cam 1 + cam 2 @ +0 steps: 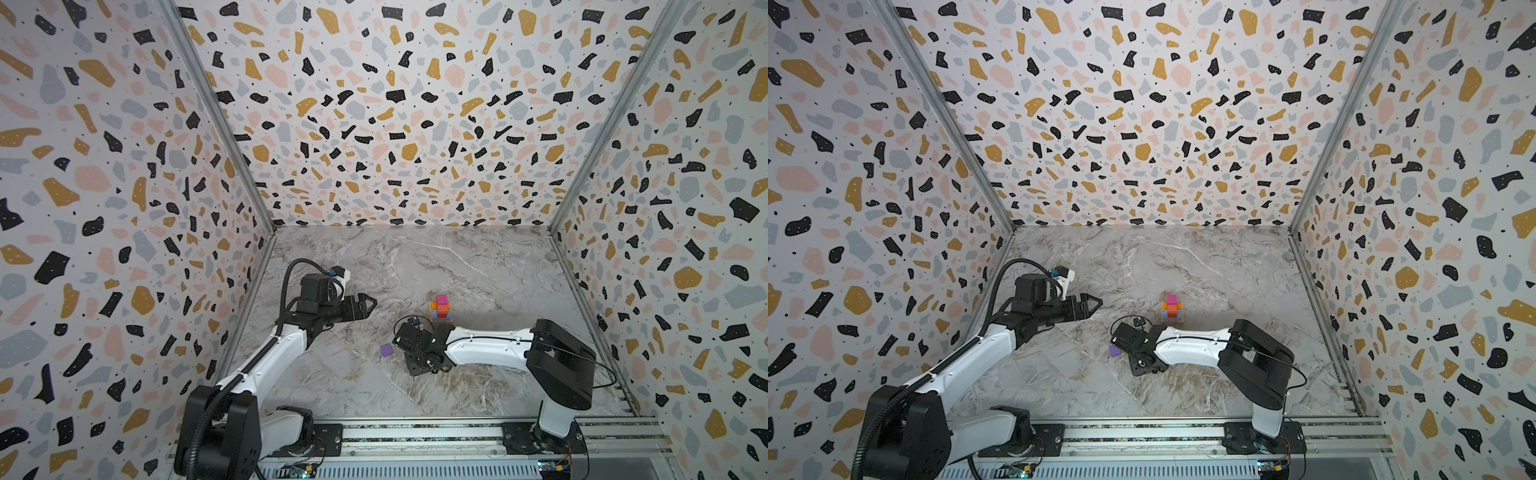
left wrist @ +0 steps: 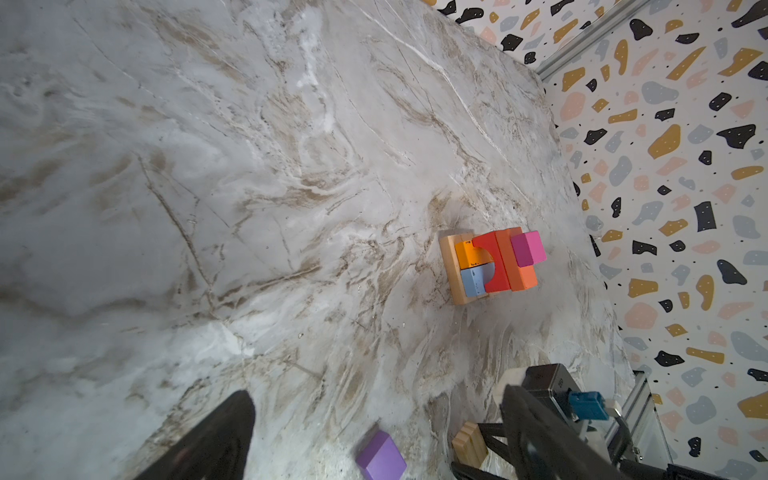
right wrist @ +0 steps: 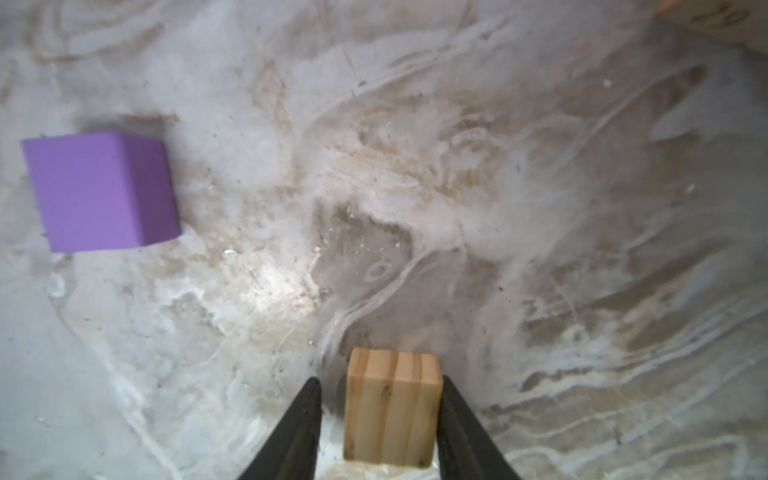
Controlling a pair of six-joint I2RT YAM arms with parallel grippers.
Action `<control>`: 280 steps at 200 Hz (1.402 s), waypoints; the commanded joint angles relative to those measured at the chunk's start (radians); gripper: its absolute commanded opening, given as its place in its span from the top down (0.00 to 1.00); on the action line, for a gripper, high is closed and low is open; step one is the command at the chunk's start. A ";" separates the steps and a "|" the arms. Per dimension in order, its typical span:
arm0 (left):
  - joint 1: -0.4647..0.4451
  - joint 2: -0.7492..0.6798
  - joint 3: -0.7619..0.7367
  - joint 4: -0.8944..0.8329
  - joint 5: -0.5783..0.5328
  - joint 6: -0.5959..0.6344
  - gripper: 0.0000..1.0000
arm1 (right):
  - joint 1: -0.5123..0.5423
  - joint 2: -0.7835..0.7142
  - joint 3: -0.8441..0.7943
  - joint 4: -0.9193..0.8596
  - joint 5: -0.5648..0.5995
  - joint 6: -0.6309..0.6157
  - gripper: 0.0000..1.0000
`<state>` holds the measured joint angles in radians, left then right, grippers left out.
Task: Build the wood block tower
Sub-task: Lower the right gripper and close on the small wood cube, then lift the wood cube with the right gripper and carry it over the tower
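walls (image 1: 395, 104): three speckled panels, tan, pink, grey and black patches on white, closing in the back and both sides.
surface (image 1: 457, 270): grey-white marble with brown veins, carrying every block.
rail (image 1: 415, 434): metal track along the front edge, with both arm bases mounted on it.
left arm (image 1: 266, 357): white and black, reaching up the left side in both top views, raised above the surface and well apart from the blocks.
right arm (image 1: 490, 347): white and black, folded low across the right side, its wrist bent down just in front of the tower.
left gripper (image 1: 368, 307): fingers spread wide, nothing between them, pointing toward the middle of the surface.
right gripper (image 3: 380, 379): pointing down at the surface; the fingers straddle the wooden block, one looks to be against its side and the other shows a narrow gap, so it is not pinched.
tower (image 2: 494, 264): stands right of centre on the surface, just beyond the right wrist in both top views; tan plank base, an orange and a blue block side by side on it, then a red arch block, an orange-red block, and a pink block on top.
purple cube (image 3: 102, 191): loose on the surface, apart from the tower, near the right gripper on its left in both top views.
wooden block (image 3: 392, 411): plain striped-grain wood, resting on the surface between the right fingers, hidden under the gripper in both top views.
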<state>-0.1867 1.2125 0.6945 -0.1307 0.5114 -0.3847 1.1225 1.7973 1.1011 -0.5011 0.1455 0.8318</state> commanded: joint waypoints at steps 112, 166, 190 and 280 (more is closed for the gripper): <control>-0.006 -0.007 0.011 0.020 -0.002 0.005 0.06 | -0.001 -0.024 0.065 -0.084 0.034 0.002 0.72; -0.005 -0.007 0.011 0.022 0.004 0.003 0.06 | -0.040 -0.066 0.135 -0.152 0.001 -0.011 0.79; -0.006 -0.007 0.011 0.023 0.006 0.000 0.06 | -0.052 -0.090 0.186 -0.202 0.013 -0.020 0.81; -0.006 -0.005 0.010 0.026 0.010 -0.002 0.06 | -0.185 -0.118 0.327 -0.319 0.038 -0.133 0.79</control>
<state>-0.1867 1.2125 0.6945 -0.1303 0.5129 -0.3855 0.9749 1.7042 1.3777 -0.7410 0.1547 0.7528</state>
